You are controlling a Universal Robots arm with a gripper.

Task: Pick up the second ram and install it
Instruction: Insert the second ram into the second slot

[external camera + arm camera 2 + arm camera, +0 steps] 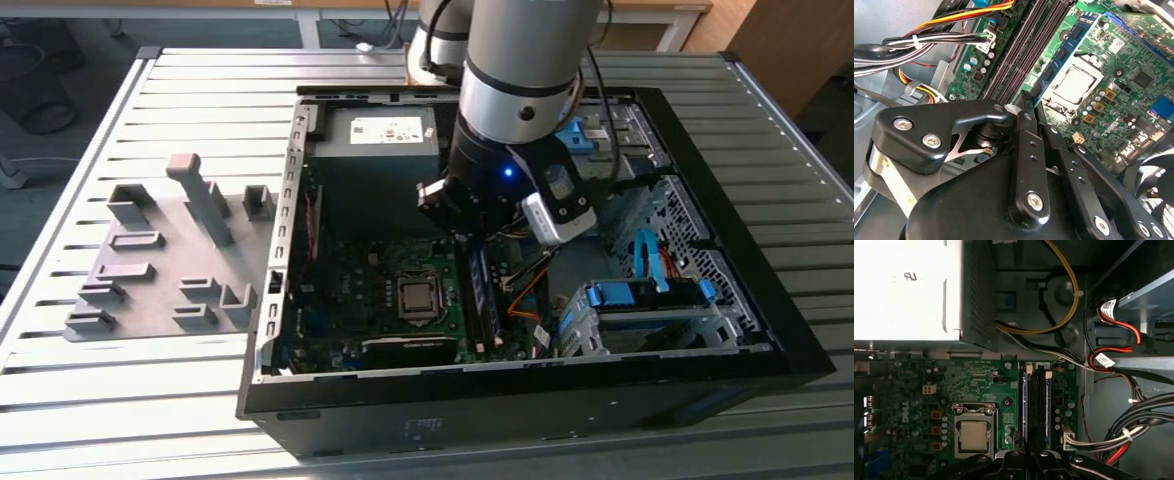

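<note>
Ribbed grey metal forms the bench (160, 400), which carries an open black computer case (747, 370) and, to the exterior view's left, a grey plastic fixture tray (147, 270) with upright blocks, well apart from the arm.

Nearest in the second wrist view, the black pincer (1026, 107) has its fingers drawn narrow. They most likely grip something. Just beyond their tips run the long dark memory slots (1029, 45). A dark stick, which may be the second ram (1037, 405), stands in these slots in the first wrist view, beside the silver processor socket (973, 435). I cannot tell whether it is fully seated.

Room is tight here: bundled cables (1134, 420) lie on one side of the slots, and the drive cage (641, 320) with blue clips stands close by in the exterior view. Farther back sits the grey power supply box (904, 290), against the case's far wall.
</note>
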